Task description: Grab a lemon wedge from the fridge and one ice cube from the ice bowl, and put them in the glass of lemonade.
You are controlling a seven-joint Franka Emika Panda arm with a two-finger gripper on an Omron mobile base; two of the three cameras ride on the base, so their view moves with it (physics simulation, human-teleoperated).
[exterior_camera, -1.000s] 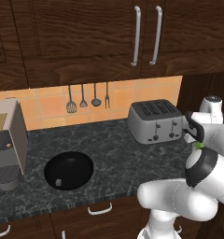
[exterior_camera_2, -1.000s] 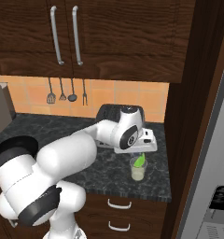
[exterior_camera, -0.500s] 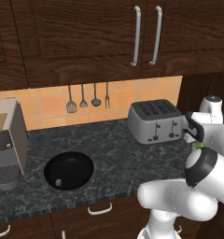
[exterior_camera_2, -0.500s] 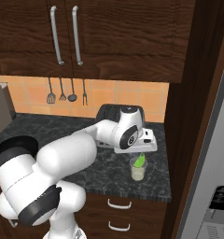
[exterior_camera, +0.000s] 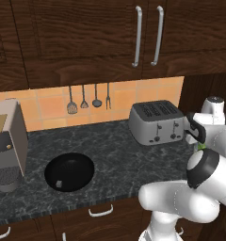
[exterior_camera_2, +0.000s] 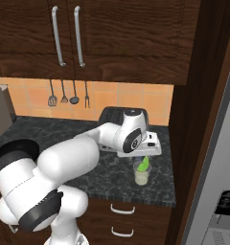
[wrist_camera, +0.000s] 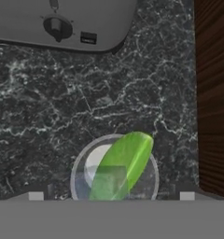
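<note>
with the gripper [exterior_camera_2: 144, 152] directly over the glass [exterior_camera_2: 142, 173] beside the toaster [exterior_camera: 157, 122], jaw spread can't be judged; lemon wedge [wrist_camera: 122, 165] sits tilted across the rim. risk: wedge tips out onto the counter [wrist_camera: 62, 107]; ice bowl [exterior_camera: 69, 171] untouched.

no readable text, labels or numbers anywhere

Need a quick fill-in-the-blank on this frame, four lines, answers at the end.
1. The lemon wedge sits over the mouth of the ____ of lemonade.
2. The glass stands on the dark stone ____.
3. The wide black bowl lies to the ____ of the toaster in the left base view.
4. Four utensils hang on the ____ tiled wall.

Answers: glass; counter; left; orange
</note>
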